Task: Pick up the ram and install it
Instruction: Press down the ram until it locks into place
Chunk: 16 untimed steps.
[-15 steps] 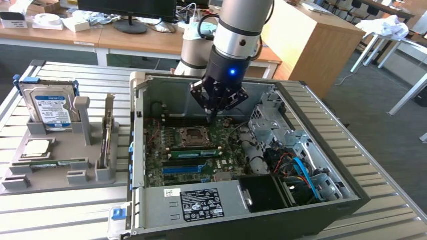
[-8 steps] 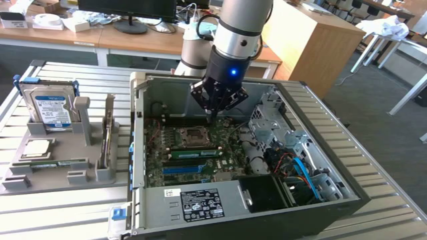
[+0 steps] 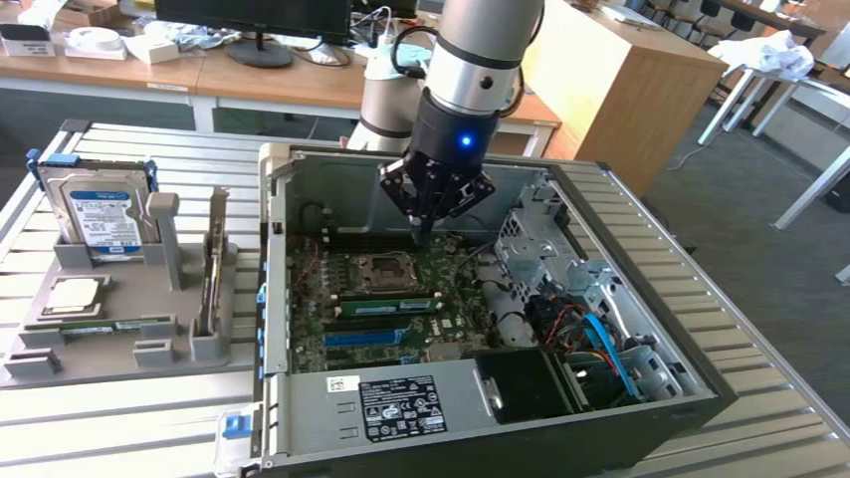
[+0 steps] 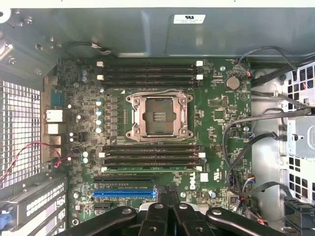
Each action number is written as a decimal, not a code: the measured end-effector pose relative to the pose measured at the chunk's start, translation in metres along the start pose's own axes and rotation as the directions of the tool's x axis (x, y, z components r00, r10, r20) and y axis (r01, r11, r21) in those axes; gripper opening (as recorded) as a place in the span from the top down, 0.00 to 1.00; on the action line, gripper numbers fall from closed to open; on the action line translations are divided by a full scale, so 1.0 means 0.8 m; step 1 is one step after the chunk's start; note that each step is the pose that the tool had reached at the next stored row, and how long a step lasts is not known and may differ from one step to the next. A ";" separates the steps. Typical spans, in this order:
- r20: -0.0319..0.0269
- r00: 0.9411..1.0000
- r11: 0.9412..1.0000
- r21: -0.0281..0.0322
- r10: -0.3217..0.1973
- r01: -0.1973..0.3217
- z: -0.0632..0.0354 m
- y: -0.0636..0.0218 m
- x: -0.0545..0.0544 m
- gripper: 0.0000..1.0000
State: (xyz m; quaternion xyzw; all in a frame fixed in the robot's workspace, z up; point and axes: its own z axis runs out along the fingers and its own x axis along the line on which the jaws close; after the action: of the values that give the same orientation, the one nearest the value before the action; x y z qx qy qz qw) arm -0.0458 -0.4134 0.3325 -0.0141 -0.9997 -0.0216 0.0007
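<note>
1. hanging over the open computer case (image 3: 624, 299), the tool (image 3: 422, 237) points straight down at the green motherboard (image 3: 385, 299), well above the board on the near side of the empty processor socket (image 3: 384, 267).
2. the tool's fingers are pressed together, narrow, with nothing between them; in the wrist view the tool (image 4: 168, 209) shows as dark fingers meeting over the blue slot (image 4: 124, 193).
3. the ram (image 3: 388, 305), a green stick with a white label, sits on edge in a slot on the motherboard, on the near side of the processor socket and clear of the tool.
4. in the wrist view the same ram (image 4: 147, 167) lies in the bank of long dark slots between the socket (image 4: 158, 116) and the blue slot, with white latches at both ends.
5. a second bank of dark slots (image 4: 150, 73) runs on the other side of the socket, toward the metal case wall.
6. on the exterior view's left, a grey holder (image 3: 119, 319) stands on the slatted table (image 3: 119, 418) beside the case; it carries an upright hard drive (image 3: 99, 214), a square silver chip (image 3: 74, 292) and another green stick (image 3: 100, 326) lying flat.
7. black cables (image 4: 241, 147) loop beside the motherboard near the drive cage (image 3: 558, 249).
</note>
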 end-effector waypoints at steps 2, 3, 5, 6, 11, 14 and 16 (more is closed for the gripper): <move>0.000 1.000 1.000 -0.001 0.000 0.000 -0.001 0.000 0.000 0.90; 0.000 1.000 1.000 -0.001 0.000 0.000 -0.001 0.000 0.000 0.90; 0.000 1.000 1.000 -0.001 0.000 0.000 -0.001 0.000 0.000 0.90; 0.001 1.000 1.000 -0.001 0.000 0.000 -0.001 0.000 0.000 0.90; 0.001 1.000 1.000 -0.001 0.000 0.000 -0.003 0.000 0.001 0.90; 0.001 1.000 1.000 -0.001 0.000 0.000 -0.004 0.000 0.001 0.90; 0.001 1.000 1.000 -0.001 0.000 0.000 -0.004 0.000 0.001 0.90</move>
State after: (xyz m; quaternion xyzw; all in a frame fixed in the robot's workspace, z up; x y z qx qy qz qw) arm -0.0466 -0.4134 0.3358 -0.0140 -0.9997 -0.0222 0.0000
